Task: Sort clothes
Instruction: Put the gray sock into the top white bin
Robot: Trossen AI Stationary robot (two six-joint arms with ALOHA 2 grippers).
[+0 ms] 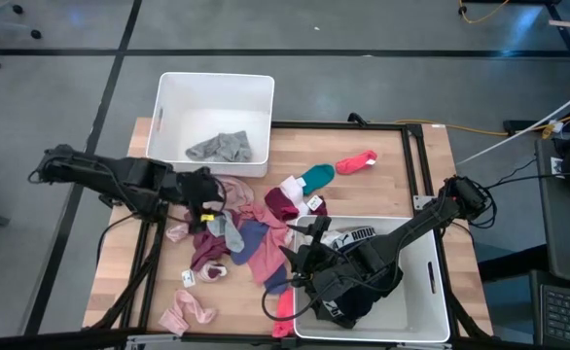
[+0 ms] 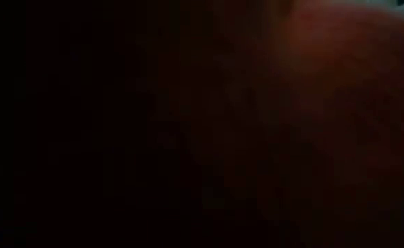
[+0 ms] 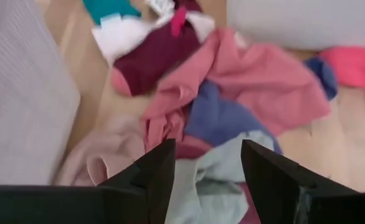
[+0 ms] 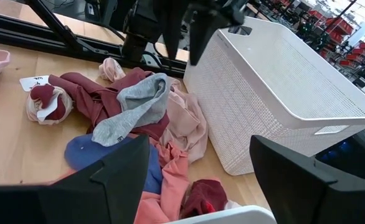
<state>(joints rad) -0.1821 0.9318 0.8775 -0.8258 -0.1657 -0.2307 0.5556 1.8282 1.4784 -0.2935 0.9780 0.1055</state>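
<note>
Wood-slat table [image 1: 402,194] carries two white bins and a loose heap of clothes [image 1: 251,238] between them. Low view is dark; nothing readable there.

Near edge: pale pink garment [image 1: 186,311] lies alone at the front left corner. Near bin [image 1: 431,282], front right, already holds dark items and a black-and-white lettered piece [image 1: 358,236]. Right gripper [image 4: 198,171] hangs at this bin's left rim, fingers spread wide and empty, aimed toward the heap; likely placed to take the next piece.

Mid table: left gripper [image 3: 201,168] hangs well above the heap, fingers apart with nothing between them, straddling a light grey sock [image 3: 207,186] beside a blue garment [image 3: 223,115] and a pink one [image 3: 257,81]. Probably lining up a pinch on the sock.

Farther: teal sock [image 1: 316,176] and red sock [image 1: 356,161] lie apart from the heap. Far bin [image 1: 212,102] holds one grey garment [image 1: 222,148], so greys appear to go there.
</note>
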